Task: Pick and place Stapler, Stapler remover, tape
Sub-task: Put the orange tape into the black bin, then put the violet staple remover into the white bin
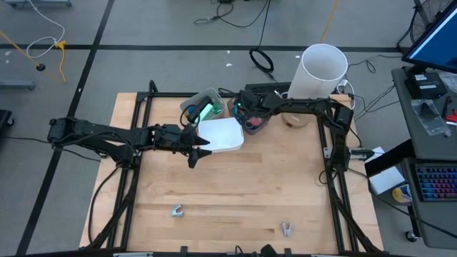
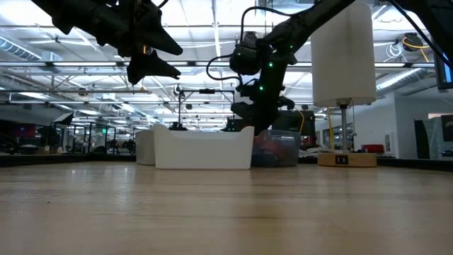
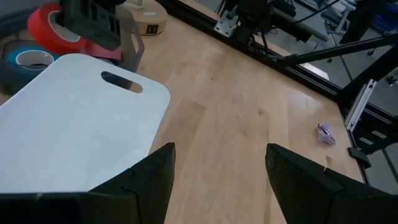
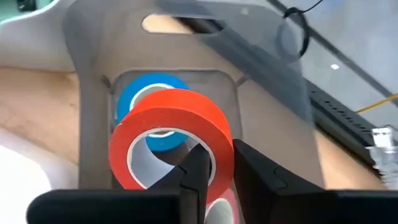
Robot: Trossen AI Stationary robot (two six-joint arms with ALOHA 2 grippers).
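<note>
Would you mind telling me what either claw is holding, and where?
Right claw pinches the red tape by its wall, over the grey bin. Left claw is open, empty.

A pale wooden table (image 1: 235, 185) carries a white bin (image 1: 221, 134) near its far edge. Touching the bin's right side sits a grey bin (image 1: 251, 121); behind it, a clear one (image 1: 202, 104). Two small objects (image 1: 176, 210) (image 1: 285, 228) lie well nearer.

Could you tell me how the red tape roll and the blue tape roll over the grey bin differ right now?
The red tape roll stands on edge, its wall between the fingers of the right hand; the blue tape roll lies flat in the grey bin, untouched. The red roll sits above and partly covers the blue one. Both are rings with pale cores.
</note>
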